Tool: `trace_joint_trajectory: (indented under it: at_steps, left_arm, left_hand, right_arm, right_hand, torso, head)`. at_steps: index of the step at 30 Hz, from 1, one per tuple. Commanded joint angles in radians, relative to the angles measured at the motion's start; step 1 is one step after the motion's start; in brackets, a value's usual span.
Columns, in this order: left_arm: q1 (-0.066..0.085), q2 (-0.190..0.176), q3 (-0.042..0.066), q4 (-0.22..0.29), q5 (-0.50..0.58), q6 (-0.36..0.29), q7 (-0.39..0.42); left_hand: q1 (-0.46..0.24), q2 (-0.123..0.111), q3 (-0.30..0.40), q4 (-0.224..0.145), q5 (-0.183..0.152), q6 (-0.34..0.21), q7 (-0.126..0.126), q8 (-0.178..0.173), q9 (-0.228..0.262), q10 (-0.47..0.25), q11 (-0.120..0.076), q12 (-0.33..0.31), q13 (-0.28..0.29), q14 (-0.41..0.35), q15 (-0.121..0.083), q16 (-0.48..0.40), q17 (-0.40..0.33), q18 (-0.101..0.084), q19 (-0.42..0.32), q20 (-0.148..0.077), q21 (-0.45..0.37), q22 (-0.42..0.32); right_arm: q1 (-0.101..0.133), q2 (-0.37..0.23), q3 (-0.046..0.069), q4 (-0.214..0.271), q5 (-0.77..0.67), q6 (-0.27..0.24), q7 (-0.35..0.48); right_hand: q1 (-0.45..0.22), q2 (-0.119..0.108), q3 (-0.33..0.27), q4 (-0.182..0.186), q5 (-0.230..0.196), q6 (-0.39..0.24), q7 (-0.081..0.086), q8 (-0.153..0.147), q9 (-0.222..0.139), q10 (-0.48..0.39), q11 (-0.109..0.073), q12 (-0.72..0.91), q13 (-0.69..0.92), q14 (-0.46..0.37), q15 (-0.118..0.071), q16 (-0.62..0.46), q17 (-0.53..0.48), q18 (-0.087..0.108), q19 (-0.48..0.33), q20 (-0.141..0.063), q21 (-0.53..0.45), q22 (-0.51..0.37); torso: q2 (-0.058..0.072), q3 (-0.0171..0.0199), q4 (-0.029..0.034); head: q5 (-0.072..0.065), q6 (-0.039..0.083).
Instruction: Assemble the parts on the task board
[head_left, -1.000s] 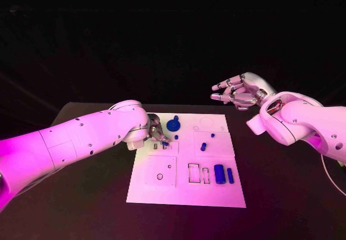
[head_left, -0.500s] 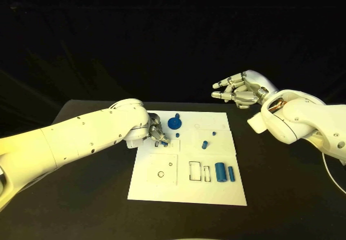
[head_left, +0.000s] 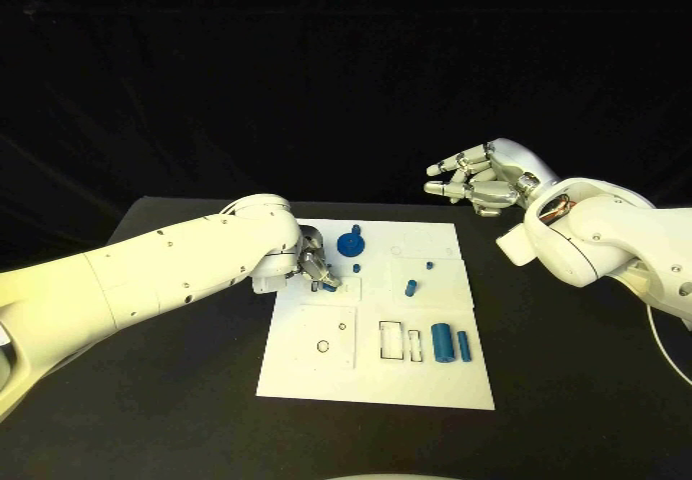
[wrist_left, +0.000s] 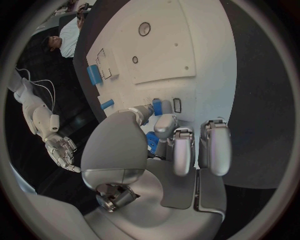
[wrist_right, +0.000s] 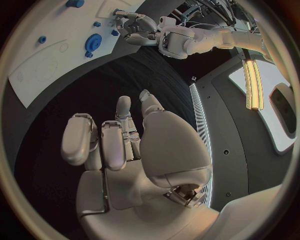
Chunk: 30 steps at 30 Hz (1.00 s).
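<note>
The white task board (head_left: 378, 375) lies mid-table. My left hand (head_left: 312, 264) is low over the board's far left part. Its thumb and a finger pinch a small blue piece (wrist_left: 157, 106) right beside a narrow slot (wrist_left: 177, 104). A blue gear (head_left: 349, 245) stands just right of that hand. Small blue pieces (head_left: 411, 288) lie near the middle of the board, and two blue cylinders (head_left: 441, 342) lie by the rectangular slots (head_left: 389, 340). My right hand (head_left: 476, 178) hangs in the air beyond the board's far right corner, fingers loosely bent, holding nothing (wrist_right: 119, 145).
The black table (head_left: 577, 380) has bare room on both sides of the board. A round recess (head_left: 322, 348) marks the near left square. The right wrist view shows the board (wrist_right: 44, 67), the gear (wrist_right: 94, 41) and my left hand (wrist_right: 134, 27).
</note>
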Motion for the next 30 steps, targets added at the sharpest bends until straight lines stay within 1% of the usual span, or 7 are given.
trace_joint_trajectory:
  at_steps: [1, 5, 9, 14, 16, 22, 30]
  left_arm:
    - [-0.007, 0.001, -0.007, -0.003, -0.016, 0.052, -0.012]
    - [-0.007, 0.006, -0.008, -0.008, -0.013, 0.045, -0.013]
    - [-0.008, 0.012, -0.009, -0.013, -0.006, 0.039, -0.015]
    - [-0.008, 0.023, -0.013, -0.024, 0.005, 0.03, -0.025]
    - [-0.008, 0.027, -0.015, -0.028, 0.006, 0.026, -0.03]
    - [-0.008, 0.036, -0.018, -0.035, 0.007, 0.029, -0.036]
    - [-0.008, 0.04, -0.02, -0.038, 0.0, 0.021, -0.03]
  left_hand:
    - [0.004, 0.007, 0.167, -0.166, 0.004, 0.001, -0.007, 0.002, 0.002, 0.001, -0.001, -0.004, 0.002, 0.105, 0.004, 0.002, 0.263, -0.013, 0.036, 0.0, 0.003, 0.123]
    - [-0.003, 0.009, 0.169, -0.165, 0.004, 0.004, -0.007, 0.004, 0.004, 0.003, 0.0, -0.001, 0.004, 0.105, 0.004, 0.002, 0.263, -0.013, 0.036, 0.001, 0.003, 0.124]
    - [-0.034, 0.022, 0.166, -0.151, 0.001, 0.01, -0.01, 0.011, 0.012, 0.008, -0.002, 0.004, 0.007, 0.105, 0.004, 0.002, 0.263, -0.014, 0.037, 0.001, 0.004, 0.127]
    - [-0.124, 0.034, 0.1, -0.098, -0.004, 0.029, -0.018, 0.024, 0.025, 0.016, -0.007, 0.019, 0.017, 0.105, -0.001, 0.002, 0.263, -0.015, 0.041, -0.002, 0.01, 0.136]
    - [-0.146, 0.039, 0.084, -0.087, -0.002, 0.033, -0.021, 0.024, 0.026, 0.019, -0.01, 0.025, 0.021, 0.105, -0.003, 0.002, 0.263, -0.017, 0.044, -0.004, 0.013, 0.141]
    - [-0.173, 0.041, 0.056, -0.082, -0.002, 0.042, -0.027, 0.026, 0.029, 0.025, -0.015, 0.037, 0.032, 0.105, -0.007, 0.002, 0.263, -0.019, 0.049, -0.008, 0.019, 0.151]
    - [-0.209, 0.027, -0.004, -0.078, -0.003, 0.067, -0.035, 0.026, 0.031, 0.043, -0.022, 0.062, 0.055, 0.105, -0.013, 0.002, 0.263, -0.022, 0.056, -0.014, 0.028, 0.166]
  right_arm:
    - [-0.001, 0.001, 0.0, 0.0, 0.001, 0.015, 0.003]
    - [-0.001, 0.001, 0.0, 0.001, 0.001, 0.015, 0.003]
    - [-0.001, 0.001, 0.0, 0.001, 0.001, 0.015, 0.002]
    - [-0.001, 0.0, 0.0, 0.002, 0.0, 0.016, 0.001]
    - [-0.001, 0.0, 0.0, 0.003, 0.0, 0.016, 0.0]
    - [-0.001, -0.001, 0.0, 0.004, 0.0, 0.017, 0.0]
    - [0.0, -0.001, 0.0, 0.004, -0.002, 0.018, -0.007]
  right_hand:
    - [-0.006, 0.001, -0.005, 0.0, 0.003, 0.005, -0.001, 0.003, 0.0, -0.007, 0.003, -0.005, -0.001, 0.038, 0.0, -0.006, -0.001, 0.009, -0.004, 0.001, -0.005, -0.001]
    - [-0.006, 0.001, -0.005, 0.0, 0.003, 0.005, -0.001, 0.003, 0.0, -0.007, 0.003, -0.005, -0.001, 0.038, 0.0, -0.006, -0.001, 0.009, -0.004, 0.001, -0.005, -0.001]
    - [-0.006, 0.002, -0.007, 0.002, 0.006, 0.005, -0.001, 0.003, 0.0, -0.007, 0.003, -0.005, -0.002, 0.038, 0.0, -0.006, -0.001, 0.009, -0.004, 0.001, -0.006, -0.003]
    - [-0.006, 0.002, -0.007, 0.002, 0.006, 0.005, -0.001, 0.003, 0.0, -0.007, 0.003, -0.005, -0.002, 0.038, 0.0, -0.006, -0.001, 0.009, -0.004, 0.001, -0.006, -0.003]
    - [-0.006, 0.002, -0.007, 0.002, 0.006, 0.005, -0.001, 0.003, 0.0, -0.007, 0.003, -0.005, -0.002, 0.038, 0.0, -0.006, -0.001, 0.009, -0.004, 0.001, -0.006, -0.003]
    - [-0.006, 0.002, -0.007, 0.002, 0.006, 0.005, -0.001, 0.003, 0.0, -0.007, 0.003, -0.005, -0.002, 0.038, 0.0, -0.006, -0.001, 0.009, -0.004, 0.001, -0.006, -0.003]
    - [0.002, 0.003, -0.01, 0.0, 0.01, 0.005, -0.002, 0.003, 0.0, -0.008, 0.002, -0.005, -0.004, 0.037, -0.001, -0.011, -0.007, 0.01, -0.006, 0.001, -0.009, -0.007]
  torso:
    - [0.0, -0.0001, -0.0006]
    - [0.0, 0.0002, -0.0004]
    - [0.0, 0.0005, -0.0012]
    - [0.001, 0.0008, -0.0007]
    - [0.001, 0.0009, -0.0007]
    - [0.001, 0.0005, -0.0015]
    - [0.0, 0.0006, 0.0001]
  head:
    - [0.0, 0.002]
    - [0.0, 0.002]
    - [0.0, 0.003]
    - [0.0, 0.002]
    - [-0.001, 0.002]
    - [-0.002, 0.001]
    - [-0.005, -0.001]
